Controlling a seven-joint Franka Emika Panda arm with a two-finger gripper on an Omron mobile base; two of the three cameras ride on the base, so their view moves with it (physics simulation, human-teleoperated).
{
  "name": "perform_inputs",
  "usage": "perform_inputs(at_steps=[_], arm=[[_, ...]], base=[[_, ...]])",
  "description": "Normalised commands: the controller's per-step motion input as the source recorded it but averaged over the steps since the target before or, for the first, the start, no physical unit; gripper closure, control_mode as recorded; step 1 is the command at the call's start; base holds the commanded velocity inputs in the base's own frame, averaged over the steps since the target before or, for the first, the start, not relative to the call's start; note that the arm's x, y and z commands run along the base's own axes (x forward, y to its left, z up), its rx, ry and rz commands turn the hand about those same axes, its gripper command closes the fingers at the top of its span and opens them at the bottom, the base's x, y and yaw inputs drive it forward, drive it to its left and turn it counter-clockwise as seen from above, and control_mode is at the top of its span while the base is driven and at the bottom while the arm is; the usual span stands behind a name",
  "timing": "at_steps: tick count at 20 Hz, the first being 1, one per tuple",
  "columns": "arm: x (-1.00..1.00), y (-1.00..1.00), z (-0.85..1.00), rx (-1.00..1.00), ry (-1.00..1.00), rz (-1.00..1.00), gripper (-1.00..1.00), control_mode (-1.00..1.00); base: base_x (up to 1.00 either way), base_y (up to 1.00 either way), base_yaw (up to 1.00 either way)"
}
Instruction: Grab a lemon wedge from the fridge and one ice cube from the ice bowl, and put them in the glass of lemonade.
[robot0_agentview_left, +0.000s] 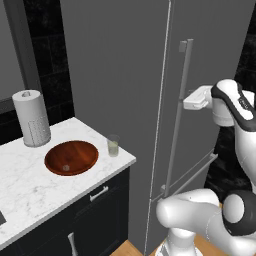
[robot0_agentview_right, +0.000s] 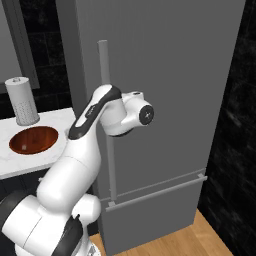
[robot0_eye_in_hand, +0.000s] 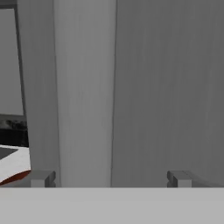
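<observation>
Though shut, tall grey fridge (robot0_agentview_left: 120, 100)

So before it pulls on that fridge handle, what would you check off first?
1. Gripper open: ok, its fingertips stand wide apart.
2. Handle between the fingertips: ok, the bar runs up between them in the hand view.
3. Fridge door shut: ok, it needs opening.
4. Lemon wedge spotted: cannot tell, it would be behind the shut door.
5. Ice bowl and glass of lemonade upright on the counter: ok.
6. Ice in the bowl: ok, a small pale cube lies inside.
</observation>
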Motion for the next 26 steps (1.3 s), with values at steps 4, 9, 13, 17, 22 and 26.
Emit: perform_inputs(at_steps=[4,9,13,17,22,26], arm=[[0.11,0.22,-0.01,0.0,0.0,0.0,-1.0,-1.0],[0.0,0.38,0.0,0.0,0.0,0.01,-1.0,-1.0],[-0.01,0.39,0.01,0.0,0.0,0.0,-1.0,-1.0],[0.03,0.17,0.0,0.0,0.01,0.0,-1.0,-1.0],[0.0,0.08,0.0,0.0,0.0,0.0,1.0,-1.0],[0.0,0.0,0.0,0.0,0.0,0.0,1.0,-1.0]], base=[[0.0,0.0,0.0],[0.0,0.0,0.0],[0.0,0.0,0.0],[0.0,0.0,0.0],[0.0,0.0,0.0],[0.0,0.0,0.0]])
